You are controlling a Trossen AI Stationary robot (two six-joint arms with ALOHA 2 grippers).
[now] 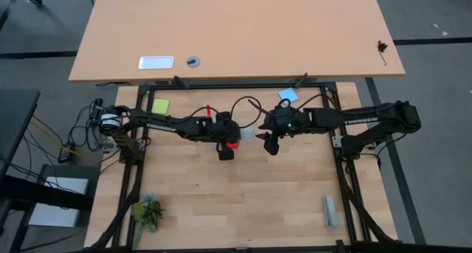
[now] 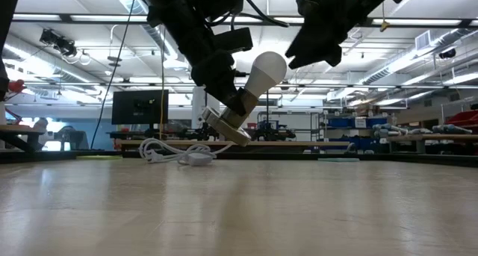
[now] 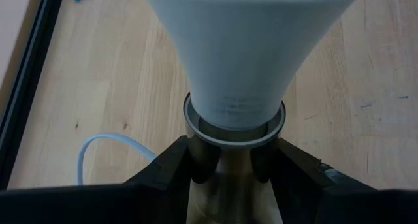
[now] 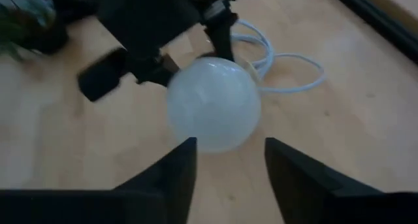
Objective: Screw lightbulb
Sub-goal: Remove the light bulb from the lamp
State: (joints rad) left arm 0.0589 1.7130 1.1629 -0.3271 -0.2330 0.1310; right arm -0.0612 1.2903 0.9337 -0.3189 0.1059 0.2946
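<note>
I am holding a round greyish socket base (image 2: 226,124) in my left gripper (image 3: 232,160), whose two dark fingers (image 3: 196,160) are clamping its sides. The small white rounded lightbulb (image 2: 263,72), tapering to a narrow neck, is sitting in that socket base, tilted, with its round end pointing up and away from it. Bulb and socket base are both hanging in the air above the pale wooden table (image 2: 239,207), near its middle, touching nothing below.

My right gripper (image 4: 225,160) is hovering just beside the lightbulb's round end. Its fingers (image 4: 176,168) are spread apart, less wide than the lightbulb's round end, and are not touching it. From above, both my dark arms are meeting at the lightbulb (image 1: 249,133).

A looped white cable (image 2: 175,151) is lying on the table, behind the lightbulb. A blue paper square (image 1: 288,95) is lying at the table's far edge beyond the lightbulb, and a green one (image 1: 160,105) farther off on my left arm's side.
</note>
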